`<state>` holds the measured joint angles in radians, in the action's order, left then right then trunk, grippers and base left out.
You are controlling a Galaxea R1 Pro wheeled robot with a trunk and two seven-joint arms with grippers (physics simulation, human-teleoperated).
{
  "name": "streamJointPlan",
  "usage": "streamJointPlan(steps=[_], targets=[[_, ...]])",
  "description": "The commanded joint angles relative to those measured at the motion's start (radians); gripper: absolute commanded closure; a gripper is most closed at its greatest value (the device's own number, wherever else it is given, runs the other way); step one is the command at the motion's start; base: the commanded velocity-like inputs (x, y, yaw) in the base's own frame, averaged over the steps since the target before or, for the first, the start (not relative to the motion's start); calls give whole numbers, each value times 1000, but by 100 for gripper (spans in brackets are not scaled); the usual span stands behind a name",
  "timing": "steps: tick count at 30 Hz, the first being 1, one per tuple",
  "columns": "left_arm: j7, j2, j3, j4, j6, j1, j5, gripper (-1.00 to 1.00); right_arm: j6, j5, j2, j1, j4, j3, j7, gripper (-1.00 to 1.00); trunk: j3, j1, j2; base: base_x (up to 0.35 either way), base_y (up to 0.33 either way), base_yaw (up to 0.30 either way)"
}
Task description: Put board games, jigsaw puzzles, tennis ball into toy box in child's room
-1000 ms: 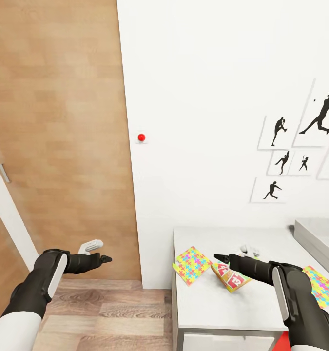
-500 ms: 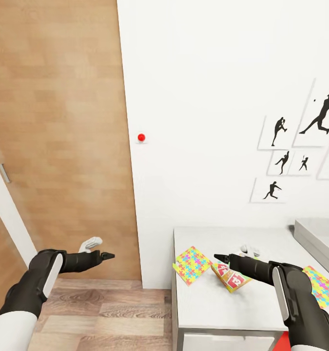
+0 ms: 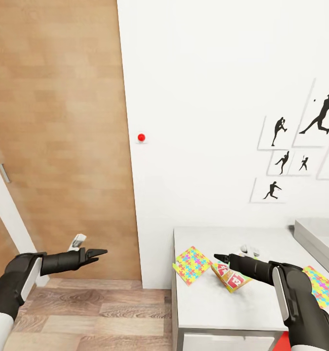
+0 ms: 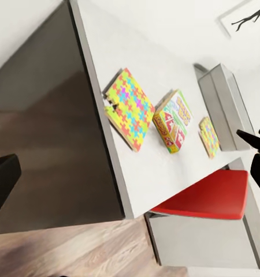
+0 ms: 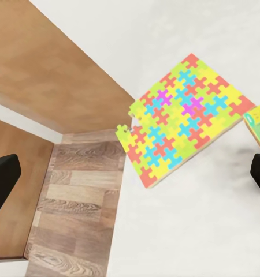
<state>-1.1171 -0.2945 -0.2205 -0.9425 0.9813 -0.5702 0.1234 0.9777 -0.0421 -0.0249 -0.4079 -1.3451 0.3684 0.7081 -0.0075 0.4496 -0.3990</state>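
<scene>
Right gripper [image 3: 218, 256], jaws apparently parted and empty, hovers near the Skip-Bo game [image 3: 230, 276]; straddle its edges squarely; left jaws' state unclear

Head view faces the wall; all views share one jigsaw puzzle [image 3: 191, 264] [image 4: 130, 108] [image 5: 182, 118].

Beside the black right claw [image 3: 217, 256]: a jigsaw puzzle [image 3: 192, 264] in yellow, pink, green and blue, a red-green-yellow board game [image 3: 229, 277], white table [image 3: 218, 307], brown door [image 3: 57, 136], red seat [image 4: 208, 196].
</scene>
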Motion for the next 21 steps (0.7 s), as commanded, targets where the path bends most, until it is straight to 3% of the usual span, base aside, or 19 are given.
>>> streamJointPlan(steps=[1, 14, 18, 21], targets=[[-3, 0, 0, 0, 5, 0, 1, -100, 4, -5, 1, 0, -1, 1, 6, -100, -1, 0, -1, 22, 30, 0], [-1, 3, 0, 1, 4, 0, -1, -100, -2, -5, 0, -1, 0, 1, 9, -100, -1, 0, -1, 81, 87, 0], [0, 26, 6, -4, 3, 0, -1, -100, -17, 5, 23, 1, -23, -6, 0, -100, -1, 0, -1, 0, 0, 0], [0, 32, 6, -4, 3, 0, -1, -100, -15, 5, 23, 2, -36, -6, 0, -100, -1, 0, -1, 0, 0, 0]])
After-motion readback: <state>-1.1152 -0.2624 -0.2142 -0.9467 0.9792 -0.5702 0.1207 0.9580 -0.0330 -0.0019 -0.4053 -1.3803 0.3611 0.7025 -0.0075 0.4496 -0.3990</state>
